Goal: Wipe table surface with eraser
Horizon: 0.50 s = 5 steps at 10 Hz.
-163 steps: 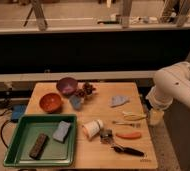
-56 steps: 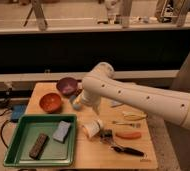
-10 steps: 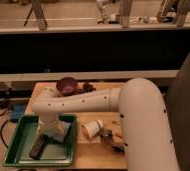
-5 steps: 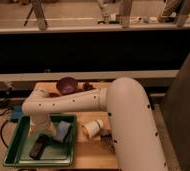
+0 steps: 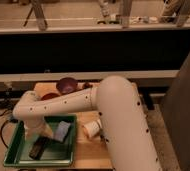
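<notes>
The robot arm is stretching across the lower half of the view: a thick white link is rising from the lower right, bending over the surface and reaching leftward and down into the green tray. The arm is covering much of the light tan wooden surface, which is showing only as a strip at the far edge and a patch to the right of the tray.

The green tray is sitting at the near left corner of the surface. Inside it, the blue-grey sponge block is lying toward the right side – tilted, just beside the arm's lowest link. The eraser, a dark oblong block, is lying on the tray floor left of the sponge, angled toward the near left.

The gripper is hanging inside the tray directly above the upper end of the eraser; the fingers are spread, not pinching the eraser.

Behind the tray, a purple bowl and an orange bowl are standing near the far edge. A white cup is lying on its side just right of the tray.
</notes>
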Available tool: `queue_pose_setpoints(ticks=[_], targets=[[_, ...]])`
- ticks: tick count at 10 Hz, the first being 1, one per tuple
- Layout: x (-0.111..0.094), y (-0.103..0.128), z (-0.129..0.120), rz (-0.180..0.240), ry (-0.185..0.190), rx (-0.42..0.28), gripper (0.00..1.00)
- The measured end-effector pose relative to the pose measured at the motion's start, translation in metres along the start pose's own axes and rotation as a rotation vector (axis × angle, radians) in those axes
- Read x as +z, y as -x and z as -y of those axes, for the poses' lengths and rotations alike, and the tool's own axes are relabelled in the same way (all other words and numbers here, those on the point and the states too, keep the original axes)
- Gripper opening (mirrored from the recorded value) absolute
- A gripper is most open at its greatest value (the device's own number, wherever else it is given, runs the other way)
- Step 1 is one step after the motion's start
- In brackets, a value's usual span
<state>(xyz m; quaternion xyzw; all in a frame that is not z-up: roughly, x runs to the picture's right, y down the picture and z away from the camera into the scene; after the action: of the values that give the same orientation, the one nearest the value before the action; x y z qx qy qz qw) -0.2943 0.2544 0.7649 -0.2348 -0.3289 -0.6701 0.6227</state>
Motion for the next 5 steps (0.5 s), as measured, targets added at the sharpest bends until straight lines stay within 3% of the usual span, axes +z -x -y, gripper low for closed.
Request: queue_pose_setpoints(ticks=[5], targets=[[0.015,0.004,0.010,0.035,-0.021,-0.045,0.80]])
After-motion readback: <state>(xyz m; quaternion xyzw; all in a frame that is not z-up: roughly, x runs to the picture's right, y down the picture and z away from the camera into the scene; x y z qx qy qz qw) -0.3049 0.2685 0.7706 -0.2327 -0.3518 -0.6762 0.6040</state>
